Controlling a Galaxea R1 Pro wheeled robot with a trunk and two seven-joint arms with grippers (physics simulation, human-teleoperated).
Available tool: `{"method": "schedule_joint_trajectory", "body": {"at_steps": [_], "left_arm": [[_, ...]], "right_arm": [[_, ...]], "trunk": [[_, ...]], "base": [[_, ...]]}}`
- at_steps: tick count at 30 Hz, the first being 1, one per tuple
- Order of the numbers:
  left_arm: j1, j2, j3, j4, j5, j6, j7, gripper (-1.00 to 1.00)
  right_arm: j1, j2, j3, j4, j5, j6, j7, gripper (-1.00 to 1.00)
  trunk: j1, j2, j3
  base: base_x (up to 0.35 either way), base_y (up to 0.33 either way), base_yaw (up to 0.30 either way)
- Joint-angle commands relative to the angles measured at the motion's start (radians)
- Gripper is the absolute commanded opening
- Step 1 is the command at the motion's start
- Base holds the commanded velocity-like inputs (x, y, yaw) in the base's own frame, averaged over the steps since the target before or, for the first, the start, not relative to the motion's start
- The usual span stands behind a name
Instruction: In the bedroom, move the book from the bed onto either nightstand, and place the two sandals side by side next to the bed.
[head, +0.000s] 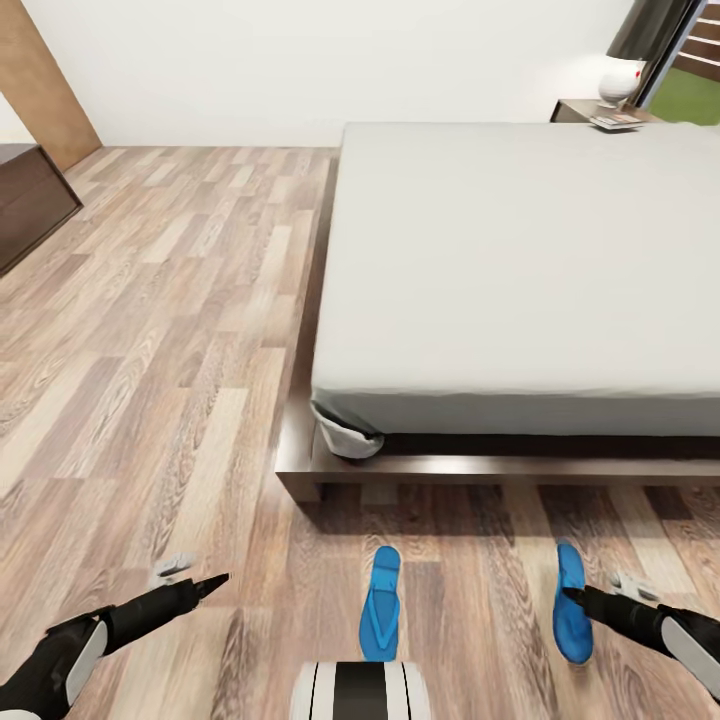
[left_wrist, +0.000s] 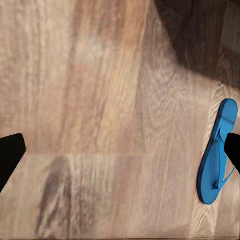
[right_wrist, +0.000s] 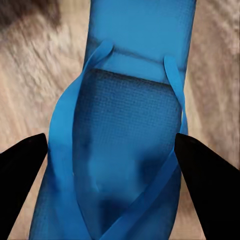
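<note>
Two bright blue sandals lie apart on the wood floor just past the foot of the bed (head: 520, 260), both pointing away from it: one (head: 380, 605) in front of my trunk, one (head: 572, 608) to its right. My right gripper (head: 600, 590) hovers open right over the right sandal (right_wrist: 130, 130), a finger on each side of its strap, as the right wrist view (right_wrist: 120, 165) shows. My left gripper (head: 200, 575) hangs open over bare floor left of the other sandal (left_wrist: 216, 155); its fingers stand wide apart (left_wrist: 120, 150). A thin flat item (head: 615, 122) lies on the nightstand (head: 575, 108); I cannot tell whether it is the book.
A white lamp (head: 620, 80) stands on the nightstand by the window (head: 690, 60). A long low dark cabinet (head: 30, 200) sits at far left against the wall. A crumpled sheet corner (head: 345, 435) hangs at the bed frame's near corner. Open plank floor stretches left of the bed.
</note>
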Motion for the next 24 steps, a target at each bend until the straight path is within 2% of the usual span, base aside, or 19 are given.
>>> {"method": "schedule_joint_trajectory", "body": {"at_steps": [1,2,5,7,9,11,14,19,21,23,24], "left_arm": [[0.002,0.000,0.002,0.002,0.008,0.000,-0.002,1.00],[0.003,0.000,0.002,0.009,0.008,-0.012,-0.002,1.00],[0.005,0.003,0.005,0.058,0.010,-0.047,-0.003,1.00],[0.005,0.005,0.006,0.087,0.011,-0.068,-0.003,1.00],[0.005,0.005,0.006,0.123,0.011,-0.104,-0.003,1.00],[0.005,0.004,0.005,0.148,0.010,-0.139,-0.003,1.00],[0.005,0.002,0.005,0.158,0.010,-0.162,-0.003,1.00],[0.005,-0.001,0.004,0.162,0.010,-0.168,-0.003,1.00],[0.005,-0.001,0.004,0.168,0.010,-0.169,-0.002,1.00],[0.005,-0.001,0.004,0.173,0.009,-0.169,-0.002,1.00],[0.005,-0.001,0.004,0.175,0.009,-0.169,-0.002,1.00]], "right_arm": [[0.000,-0.001,0.006,-0.028,-0.003,0.002,-0.036,-1.00],[0.000,0.000,0.006,-0.056,0.003,0.002,-0.059,-1.00],[0.000,0.001,0.008,-0.129,0.057,0.004,-0.098,-1.00],[0.000,0.002,0.008,-0.145,0.128,0.007,-0.136,-1.00],[0.000,0.002,0.008,-0.152,0.196,0.014,-0.266,-1.00],[0.000,0.005,0.009,-0.155,0.214,0.017,-0.329,-1.00],[0.000,0.017,0.009,-0.152,0.221,0.020,-0.352,-1.00],[0.000,0.019,0.010,-0.149,0.217,0.068,-0.351,-1.00],[0.000,0.019,0.011,-0.149,0.213,0.092,-0.327,-1.00],[0.000,0.019,0.011,-0.148,0.211,0.101,-0.237,-1.00],[0.000,0.019,0.011,-0.148,0.211,0.104,-0.145,-1.00]], "trunk": [[0.000,0.000,-0.001],[0.000,0.000,-0.001],[0.000,0.000,-0.001],[0.000,0.000,-0.001],[0.000,0.000,-0.001],[0.000,0.000,-0.001],[0.000,0.000,-0.001],[0.000,0.000,-0.001],[0.000,0.000,-0.001],[0.000,0.000,-0.001],[0.000,0.000,-0.001]], "base": [[0.000,0.284,0.000],[0.000,0.284,0.000],[0.000,0.284,0.000],[0.000,0.284,0.000],[0.000,0.284,0.000],[0.000,0.284,0.000],[0.000,0.284,0.000],[0.000,0.284,0.000],[0.000,0.284,0.000],[0.000,0.284,0.000],[0.000,0.284,0.000]]}}
